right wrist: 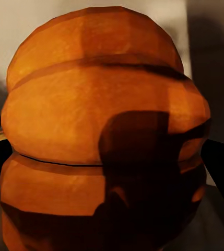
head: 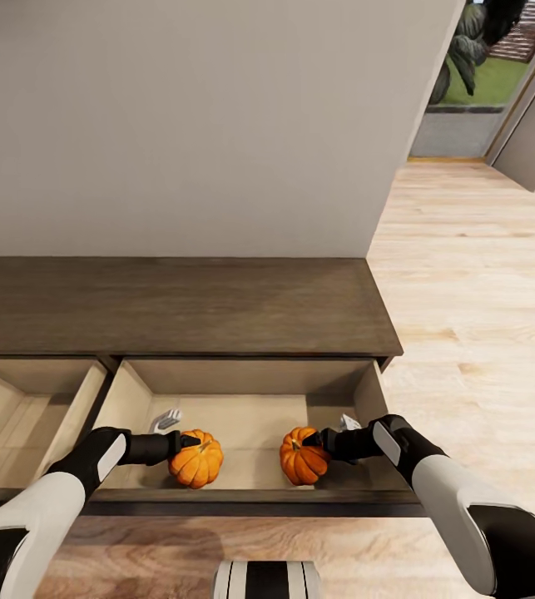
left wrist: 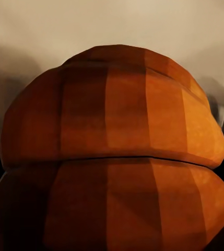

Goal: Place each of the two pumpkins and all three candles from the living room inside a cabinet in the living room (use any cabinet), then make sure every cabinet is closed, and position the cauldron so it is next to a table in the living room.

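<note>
Head view: the cabinet (head: 175, 308), long low dark wood, runs across mid-frame w/ two drawers pulled out toward the robot. The right-hand drawer (head: 242, 416), lower centre of frame, has pale insides and holds both pumpkins. The left drawer (head: 17, 416), lower left, is also open; what's visible of it looks bare.

Left gripper (head: 185, 448) reaches in from lower left and is clamped on the left pumpkin (head: 196, 458), which sits low in the drawer, prob. on or just above the floor panel; can't tell which. Right gripper (head: 321, 445) comes in from lower right, closed on the right pumpkin (head: 303, 456), same height. The two pumpkins are apart, w/ a clear gap of drawer floor between them. A small pale object (head: 165, 420) lies just behind the left wrist, another pale bit (head: 349, 423) by the right wrist; too small to name.

Left wrist view: orange ribbed skin of its pumpkin (left wrist: 117, 146) right up against the lens, so it's held deep between the fingers. Right wrist view: same, its pumpkin (right wrist: 101, 130) close in, w/ a shadow across it.

Judgement: both are lowered inside, so letting go looks like the next step, then candles, shutting drawers, cauldron. Arms enter from opposite sides, likely to avoid clashing.
</note>
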Controlling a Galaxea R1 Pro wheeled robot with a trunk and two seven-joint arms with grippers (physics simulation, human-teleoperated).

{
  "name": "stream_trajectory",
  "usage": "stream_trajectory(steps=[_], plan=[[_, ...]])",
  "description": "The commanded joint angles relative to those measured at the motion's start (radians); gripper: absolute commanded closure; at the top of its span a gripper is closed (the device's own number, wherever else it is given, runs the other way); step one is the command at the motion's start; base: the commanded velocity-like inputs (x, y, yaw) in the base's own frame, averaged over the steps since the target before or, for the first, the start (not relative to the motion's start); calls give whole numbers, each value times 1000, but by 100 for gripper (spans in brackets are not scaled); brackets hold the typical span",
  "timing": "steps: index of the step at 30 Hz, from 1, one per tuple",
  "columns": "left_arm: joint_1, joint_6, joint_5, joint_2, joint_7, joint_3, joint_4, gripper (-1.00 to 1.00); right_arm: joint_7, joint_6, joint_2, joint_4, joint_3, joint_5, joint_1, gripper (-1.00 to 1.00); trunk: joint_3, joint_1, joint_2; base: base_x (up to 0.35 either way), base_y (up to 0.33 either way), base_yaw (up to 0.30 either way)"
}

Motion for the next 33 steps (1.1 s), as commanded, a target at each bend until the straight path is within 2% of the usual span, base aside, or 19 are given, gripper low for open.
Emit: stream_trajectory(steps=[1,10,11,23,27,33], plan=[[0,0,1,0,-1,0,0,100,3,1,0,0,-1,-3,0,100,0,0,0,0,0,11],[0,0,1,0,-1,1,-1,100,2,1,-1,-1,-2,-2,0,100,-1,0,0,0,0,1],[0,0,1,0,-1,1,-1,100,2,2,-1,-1,-2,-2,0,-100,-1,0,0,0,0,0],[0,0,2,2,-1,2,-2,100,1,4,-1,0,-1,-6,0,-100,-1,0,0,0,0,0],[0,0,2,2,-1,2,-2,100,-28,3,-1,-2,-2,-4,0,-100,-1,0,0,0,0,0],[0,0,2,2,-1,2,-2,100,-35,3,-7,-26,-4,-1,-4,-100,-1,0,0,0,0,0]])
